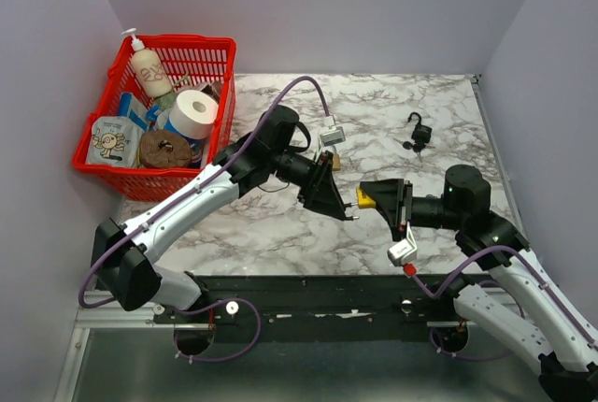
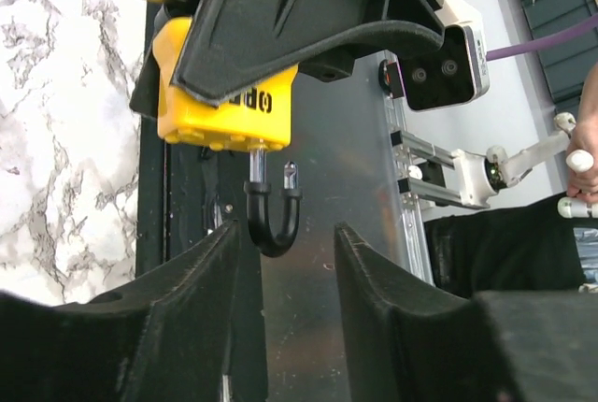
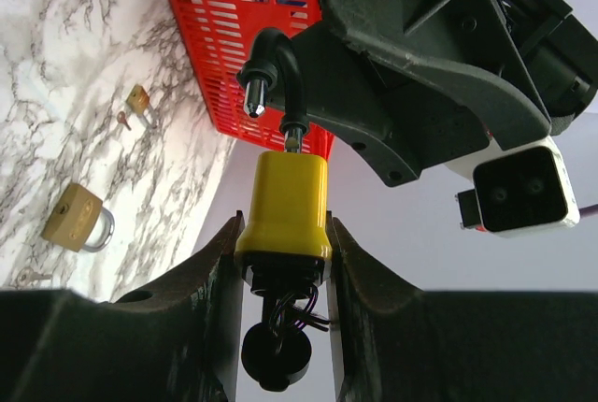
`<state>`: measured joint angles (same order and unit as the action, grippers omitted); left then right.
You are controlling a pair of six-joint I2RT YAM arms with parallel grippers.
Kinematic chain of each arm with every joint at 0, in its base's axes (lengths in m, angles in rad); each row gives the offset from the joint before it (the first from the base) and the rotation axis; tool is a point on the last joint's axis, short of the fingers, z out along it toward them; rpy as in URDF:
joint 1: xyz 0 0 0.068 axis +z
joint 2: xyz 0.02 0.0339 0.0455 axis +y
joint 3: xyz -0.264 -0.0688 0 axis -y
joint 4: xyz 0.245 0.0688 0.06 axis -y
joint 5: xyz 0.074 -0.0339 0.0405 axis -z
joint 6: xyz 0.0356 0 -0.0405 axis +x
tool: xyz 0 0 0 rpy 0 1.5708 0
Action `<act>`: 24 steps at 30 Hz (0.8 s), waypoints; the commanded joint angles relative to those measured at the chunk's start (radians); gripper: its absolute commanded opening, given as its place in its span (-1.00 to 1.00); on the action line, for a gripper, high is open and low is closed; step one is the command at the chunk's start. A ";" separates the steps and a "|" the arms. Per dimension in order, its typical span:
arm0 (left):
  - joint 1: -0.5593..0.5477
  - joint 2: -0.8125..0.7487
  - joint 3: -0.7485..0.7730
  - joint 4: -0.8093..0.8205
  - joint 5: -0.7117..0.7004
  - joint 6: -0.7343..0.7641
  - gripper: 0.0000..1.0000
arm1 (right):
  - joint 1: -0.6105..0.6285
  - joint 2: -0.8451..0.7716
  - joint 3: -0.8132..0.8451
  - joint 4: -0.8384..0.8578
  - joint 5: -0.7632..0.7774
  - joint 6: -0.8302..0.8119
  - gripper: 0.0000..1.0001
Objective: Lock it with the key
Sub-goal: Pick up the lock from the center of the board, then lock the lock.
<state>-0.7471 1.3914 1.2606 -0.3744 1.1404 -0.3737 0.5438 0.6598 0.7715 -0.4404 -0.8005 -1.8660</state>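
My right gripper [image 3: 285, 229] is shut on the body of a yellow padlock [image 3: 283, 204], held above the table. A black-headed key [image 3: 277, 357] sticks out of the lock's base, between the right fingers. The black shackle [image 3: 276, 70] stands open, with one end free. In the left wrist view the same padlock [image 2: 224, 107] faces me and its shackle [image 2: 274, 224] hangs just at my left gripper's [image 2: 285, 234] fingertips, close to the left finger [image 2: 210, 276]. The left jaws stand apart and touch nothing. From the top view, the left gripper [image 1: 346, 212] and right gripper [image 1: 366, 198] meet tip to tip high above the table.
A red basket [image 1: 217, 56] of household items stands at the back left. A black padlock with keys [image 1: 420, 131] lies at the back right. A brass padlock [image 3: 77, 220], a smaller brass lock [image 3: 138, 98] and a small key [image 3: 121, 122] lie on the marble top.
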 commanded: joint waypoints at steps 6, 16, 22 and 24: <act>-0.015 0.011 -0.018 0.080 -0.018 -0.039 -0.25 | 0.018 -0.005 0.018 0.072 -0.054 0.039 -0.99; -0.026 0.012 -0.038 0.065 -0.010 -0.028 -0.14 | 0.022 -0.006 0.035 0.095 -0.049 0.114 -0.99; -0.026 -0.005 -0.021 0.057 -0.063 0.034 -0.43 | 0.024 0.015 0.096 0.027 -0.066 0.221 -0.99; -0.026 -0.029 -0.018 0.075 -0.103 0.055 -0.55 | 0.024 0.021 0.120 -0.015 -0.092 0.255 -0.99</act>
<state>-0.7681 1.3972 1.2339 -0.3168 1.1198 -0.3782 0.5575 0.6800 0.8101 -0.4240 -0.8040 -1.7081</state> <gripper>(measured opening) 0.297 0.413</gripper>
